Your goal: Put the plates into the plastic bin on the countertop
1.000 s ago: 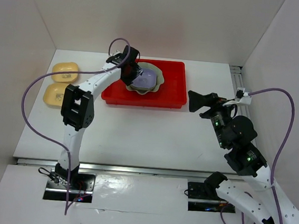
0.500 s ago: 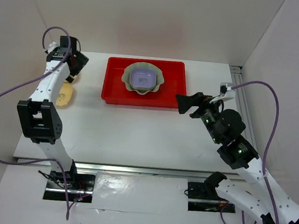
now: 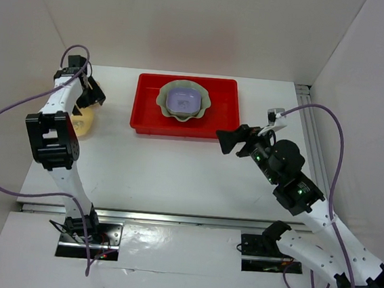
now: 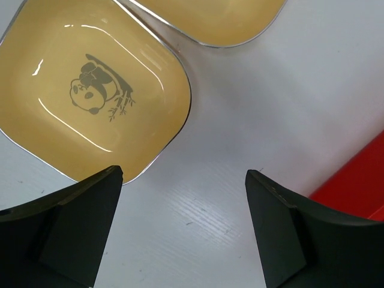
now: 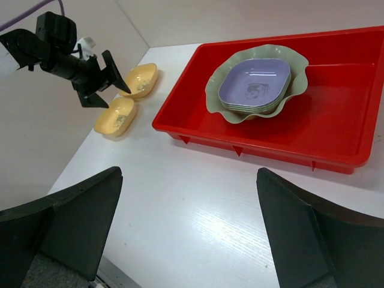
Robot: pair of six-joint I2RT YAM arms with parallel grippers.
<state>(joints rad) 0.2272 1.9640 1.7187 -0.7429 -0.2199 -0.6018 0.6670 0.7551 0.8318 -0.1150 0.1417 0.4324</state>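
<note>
left gripper (image 4: 183, 201) wide open, empty, just beside tan dish (image 4: 90, 102) left of red bin (image 3: 223, 116) | right gripper (image 5: 189, 198) wide open, empty, off bin's near-right corner | lavender dish (image 3: 184, 101) in bin

The plastic bin (image 3: 220, 130) sits at the far middle of the countertop (image 3: 176, 170). Inside it, left of centre, lies the large plate (image 3: 162, 100), with a stack of small plates (image 3: 184, 101) nested in it. Well to the bin's left, near the left wall, two more small plates lie side by side on the countertop, the far plate (image 5: 141, 80) just behind the near plate (image 5: 116, 117). The left gripper (image 4: 183, 174) hangs above their bin-ward edge. The right gripper (image 5: 189, 172) is before the bin's right end.
</note>
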